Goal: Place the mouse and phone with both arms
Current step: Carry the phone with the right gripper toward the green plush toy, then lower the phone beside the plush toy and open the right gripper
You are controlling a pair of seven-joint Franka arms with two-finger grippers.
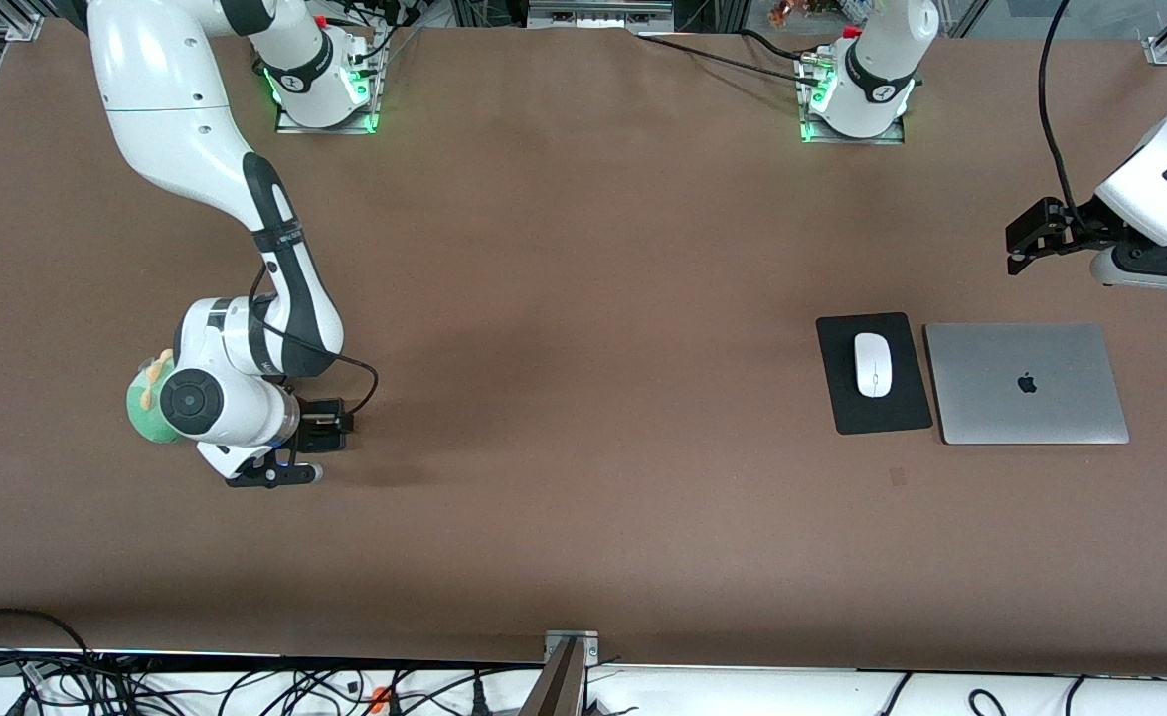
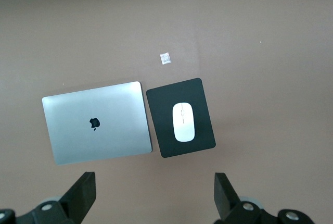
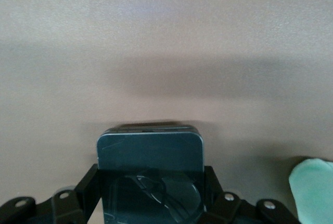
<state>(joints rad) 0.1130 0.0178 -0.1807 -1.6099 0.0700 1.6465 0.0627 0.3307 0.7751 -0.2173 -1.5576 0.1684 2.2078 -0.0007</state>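
The white mouse (image 1: 872, 364) lies on a black mouse pad (image 1: 842, 406) toward the left arm's end of the table; it also shows in the left wrist view (image 2: 183, 122). My left gripper (image 1: 1026, 239) hangs open and empty in the air over bare table, its fingers (image 2: 86, 193) spread wide. My right gripper (image 1: 333, 426) is shut on the black phone (image 3: 150, 151) and holds it by its sides, low over the table at the right arm's end. I cannot tell whether the phone's edge touches the table.
A closed silver laptop (image 1: 1026, 383) lies beside the mouse pad, toward the left arm's end; it also shows in the left wrist view (image 2: 96, 122). A green plush toy (image 1: 144, 406) sits by the right arm's wrist. A small tape mark (image 2: 165, 58) is near the pad.
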